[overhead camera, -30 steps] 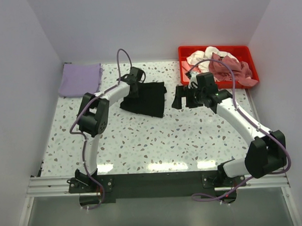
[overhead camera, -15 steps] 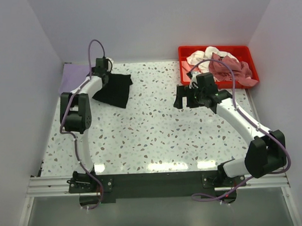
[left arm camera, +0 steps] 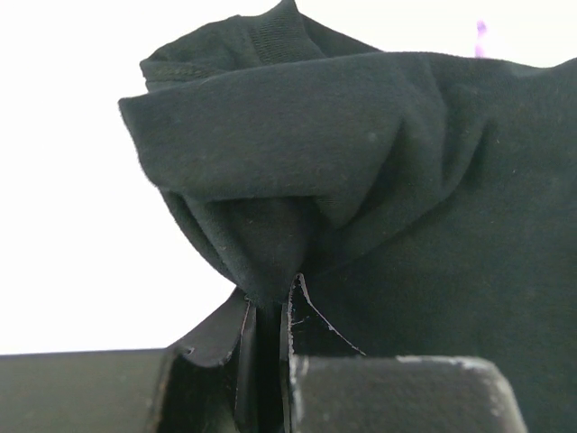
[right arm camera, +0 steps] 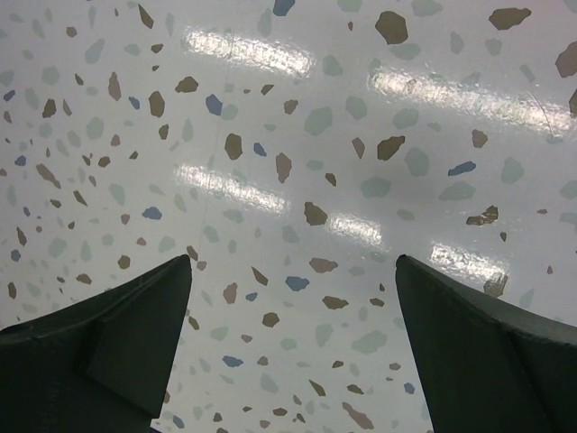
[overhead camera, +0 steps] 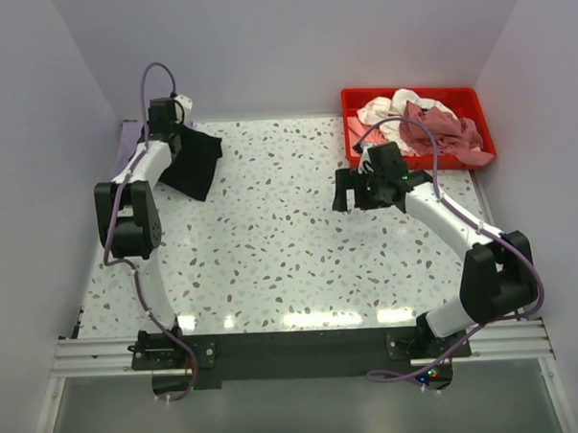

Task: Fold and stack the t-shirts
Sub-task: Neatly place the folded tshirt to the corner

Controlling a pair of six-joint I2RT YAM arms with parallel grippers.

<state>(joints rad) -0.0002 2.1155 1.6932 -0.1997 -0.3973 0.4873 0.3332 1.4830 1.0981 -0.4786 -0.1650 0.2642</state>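
Container: a shallow rectangular red plastic tray [overhead camera: 456,93] sat at the far right corner of the bench [overhead camera: 290,250]. It held a loose heap of soft shirts: a crumpled white or very pale pink one [overhead camera: 377,110] toward its left, and a rumpled dusty-rose one [overhead camera: 445,131] toward the right, spilling to the tray's front rim. Individual garments in the heap could not be told apart beyond that.

Bench top: glossy pale terrazzo, flecked brown, blue and grey-green, with streaks of lamp glare.

Left end effector [overhead camera: 174,135] was at the far left corner, clenched on the large black cotton-like t-shirt [overhead camera: 196,163]. The wrist view showed its two dark fingers pressed together with a pinch of matte black knit between them [left arm camera: 268,307]; the cloth [left arm camera: 388,189] bunched in soft folds above, with a ribbed, stitched hem at the top. Seen from above, the shirt hung as a folded dark slab, draping to the right of the arm.

A sliver of flat lavender t-shirt [overhead camera: 126,145] lay at the far left edge, just beside that arm.

Right end effector [overhead camera: 342,189] hung over mid-bench, near the tray, released: fingers spread wide, bare terrazzo between them [right arm camera: 293,262].
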